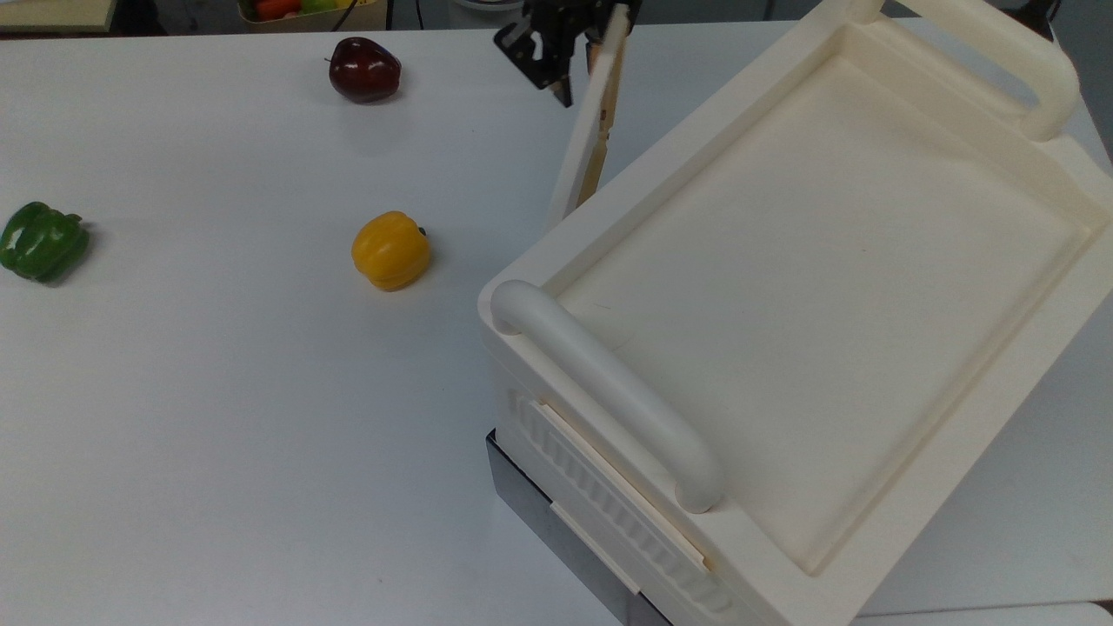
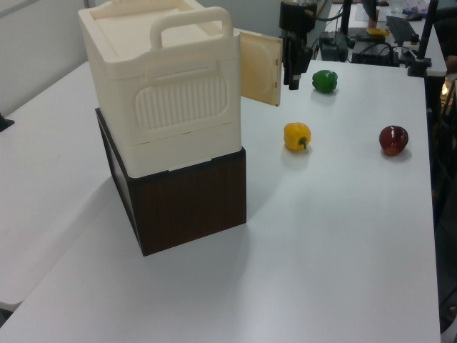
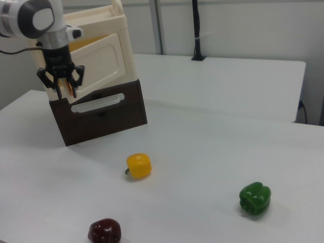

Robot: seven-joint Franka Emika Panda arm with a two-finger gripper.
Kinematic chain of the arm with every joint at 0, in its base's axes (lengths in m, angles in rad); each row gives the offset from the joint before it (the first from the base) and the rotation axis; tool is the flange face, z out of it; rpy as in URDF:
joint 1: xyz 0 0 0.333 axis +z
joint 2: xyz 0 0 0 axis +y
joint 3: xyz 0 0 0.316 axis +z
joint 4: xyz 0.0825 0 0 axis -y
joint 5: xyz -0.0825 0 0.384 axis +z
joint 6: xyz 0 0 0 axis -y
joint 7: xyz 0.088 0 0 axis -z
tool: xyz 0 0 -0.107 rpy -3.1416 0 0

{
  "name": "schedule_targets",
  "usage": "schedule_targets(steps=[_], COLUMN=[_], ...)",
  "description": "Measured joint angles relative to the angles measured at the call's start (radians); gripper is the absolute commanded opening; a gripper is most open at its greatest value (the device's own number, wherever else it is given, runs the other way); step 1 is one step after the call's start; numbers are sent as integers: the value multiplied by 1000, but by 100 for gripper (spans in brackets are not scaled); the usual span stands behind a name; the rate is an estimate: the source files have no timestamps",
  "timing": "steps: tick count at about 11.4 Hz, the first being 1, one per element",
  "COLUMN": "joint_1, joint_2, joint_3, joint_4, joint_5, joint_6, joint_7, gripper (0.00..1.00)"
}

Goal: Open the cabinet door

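Note:
The cream cabinet (image 1: pixel 783 261) sits on a dark brown base (image 2: pixel 189 204). Its thin cabinet door (image 1: pixel 591 122) stands swung out from the long side, hinged at the corner nearest the yellow pepper. In the left view the door (image 2: pixel 258 68) shows its inner face; in the right view the door (image 3: pixel 98 63) shows its outer face. My gripper (image 1: pixel 574 78) points down at the door's free edge, its fingers opening. In the right view the gripper (image 3: pixel 66 91) has the copper strip between its fingers. In the left view the gripper (image 2: pixel 291 77) hangs just beyond that edge.
A yellow pepper (image 1: pixel 390 250) lies on the white table close to the open door. A dark red apple (image 1: pixel 364 69) and a green pepper (image 1: pixel 42 241) lie farther off. A thick tubular handle (image 1: pixel 609 391) and a ribbed panel (image 2: pixel 182 100) mark the cabinet's short side.

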Motion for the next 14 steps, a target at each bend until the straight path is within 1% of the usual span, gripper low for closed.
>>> schedule_targets(steps=[3, 4, 6, 10, 12, 14], joint_1=[-28, -49, -93, -211, -268, -282], joint_2=[-1, -6, -24, -34, -54, -80], joint_3=[-54, -62, -67, -68, -68, -67], joint_4=[-1, 0, 1, 2, 3, 3], joint_5=[-8, -30, -68, -78, -81, -108], joint_6=[-99, -138, -194, -203, -203, -203], joint_7=[2, 5, 56, 184, 256, 365], gripper=[100, 100, 100, 100, 100, 100])
